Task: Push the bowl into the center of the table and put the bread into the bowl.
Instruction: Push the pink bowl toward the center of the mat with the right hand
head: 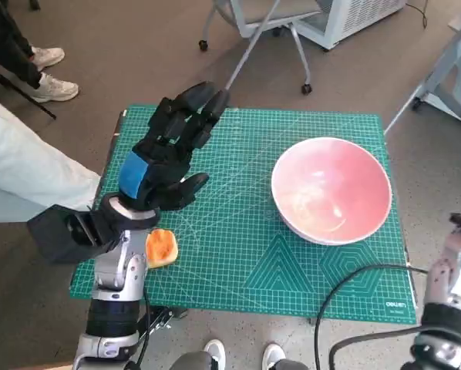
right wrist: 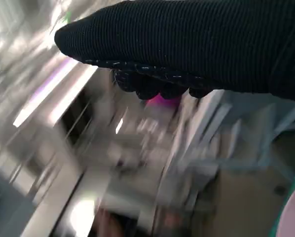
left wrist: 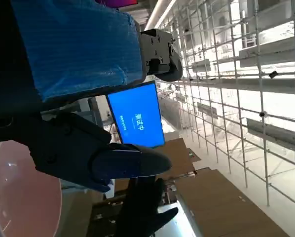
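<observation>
Pink bowl (head: 331, 190) well right of the raised left hand (head: 167, 150), fingers spread wide and empty, bread (head: 161, 247) just below its wrist, gloved right hand (right wrist: 197, 44) blurred, grip unclear

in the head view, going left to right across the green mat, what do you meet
left hand raised over the mat's left part and the bread lying near the mat's front left edge, the two overlapping in left-right position → pink bowl on the right part of the cutting mat.
</observation>
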Robot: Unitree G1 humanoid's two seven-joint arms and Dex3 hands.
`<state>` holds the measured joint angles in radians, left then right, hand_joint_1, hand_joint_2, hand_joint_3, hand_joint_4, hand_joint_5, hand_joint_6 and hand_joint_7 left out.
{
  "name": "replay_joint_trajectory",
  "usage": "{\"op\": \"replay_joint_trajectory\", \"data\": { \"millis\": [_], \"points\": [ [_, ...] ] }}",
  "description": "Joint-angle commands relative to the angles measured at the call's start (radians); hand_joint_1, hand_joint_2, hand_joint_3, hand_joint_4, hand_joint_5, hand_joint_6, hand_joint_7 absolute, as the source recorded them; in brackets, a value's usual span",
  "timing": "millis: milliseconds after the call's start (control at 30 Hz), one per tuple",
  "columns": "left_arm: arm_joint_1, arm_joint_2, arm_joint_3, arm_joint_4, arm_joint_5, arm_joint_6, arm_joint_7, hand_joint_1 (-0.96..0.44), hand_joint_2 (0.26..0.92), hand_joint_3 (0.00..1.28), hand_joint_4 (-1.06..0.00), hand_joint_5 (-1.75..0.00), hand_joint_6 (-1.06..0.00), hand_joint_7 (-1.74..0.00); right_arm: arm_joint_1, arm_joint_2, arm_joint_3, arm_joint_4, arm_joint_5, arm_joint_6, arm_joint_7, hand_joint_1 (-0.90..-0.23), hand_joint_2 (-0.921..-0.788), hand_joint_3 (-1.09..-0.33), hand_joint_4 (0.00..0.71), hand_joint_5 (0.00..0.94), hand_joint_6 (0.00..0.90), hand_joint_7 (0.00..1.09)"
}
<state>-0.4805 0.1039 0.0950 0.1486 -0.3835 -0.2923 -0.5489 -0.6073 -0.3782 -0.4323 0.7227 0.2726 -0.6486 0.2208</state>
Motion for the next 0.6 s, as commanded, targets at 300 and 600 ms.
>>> {"op": "replay_joint_trajectory", "data": {
  "millis": [300,600],
  "points": [
    [0.002,-0.022,0.002,0.083,0.045,-0.094,0.015,-0.64,0.921,0.34,-0.16,-0.02,0.0,-0.6,-0.096,-0.025,-0.055,0.471,0.04,0.086,0.023,-0.549,-0.921,-0.883,0.092,0.001,0.08,0.36],
    [-0.001,-0.021,0.0,0.11,0.041,-0.117,0.009,-0.66,0.921,0.35,-0.16,-0.02,0.0,-0.6,-0.124,0.039,-0.068,0.564,0.055,0.2,-0.001,-0.529,-0.921,-0.939,0.108,0.009,0.127,0.29]
  ]
}}
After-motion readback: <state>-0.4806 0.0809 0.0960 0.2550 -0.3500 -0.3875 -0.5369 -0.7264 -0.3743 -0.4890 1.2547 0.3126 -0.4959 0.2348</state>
